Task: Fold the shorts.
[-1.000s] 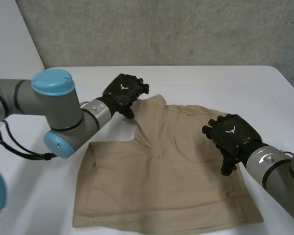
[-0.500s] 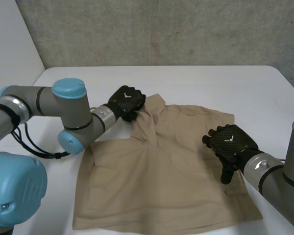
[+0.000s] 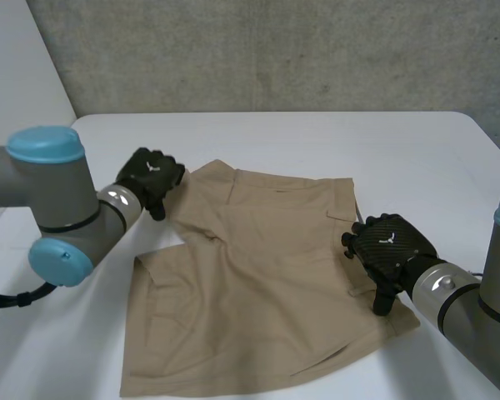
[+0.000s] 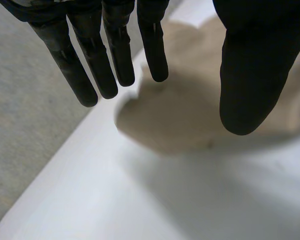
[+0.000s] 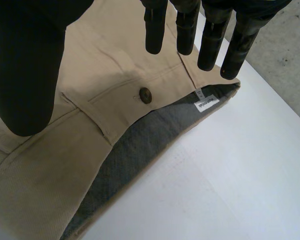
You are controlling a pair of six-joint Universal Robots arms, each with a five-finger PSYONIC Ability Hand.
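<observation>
Head view: tan shorts [image 3: 258, 283] are seen lying mostly flat on the white table [image 3: 317, 142], near its middle, with the waistband turned toward the right arm [image 3: 471, 304] and the leg openings toward the left arm [image 3: 58, 200]; a few folds are raised in the cloth along the far edge and at the near right corner. The left hand [image 3: 150, 177] is held at the far left corner of the shorts, just beside the cloth's edge; the right hand [image 3: 392, 243] is placed over the waistband edge on the right side of the shorts, its fingers pointed down at the cloth. A grey concrete wall [image 3: 275, 50] is seen behind the table.

In the left wrist view, the fingers [image 4: 117, 55] are shown straight and slightly spread, with the thumb [image 4: 252, 75] set well apart from them; nothing is pinched; a rounded corner of the cloth lies below the fingertips, and contact with it cannot be told.

In the right wrist view, the fingers [image 5: 187, 25] are likewise straight and held side by side, the thumb [image 5: 25, 65] apart; no cloth is gripped. Under the palm the buttoned waistband is seen, with its dark button [image 5: 145, 94] between thumb and fingers; beside it the grey lining [image 5: 135, 150] of the open waistband and a small white label [image 5: 208, 103] are exposed.
</observation>
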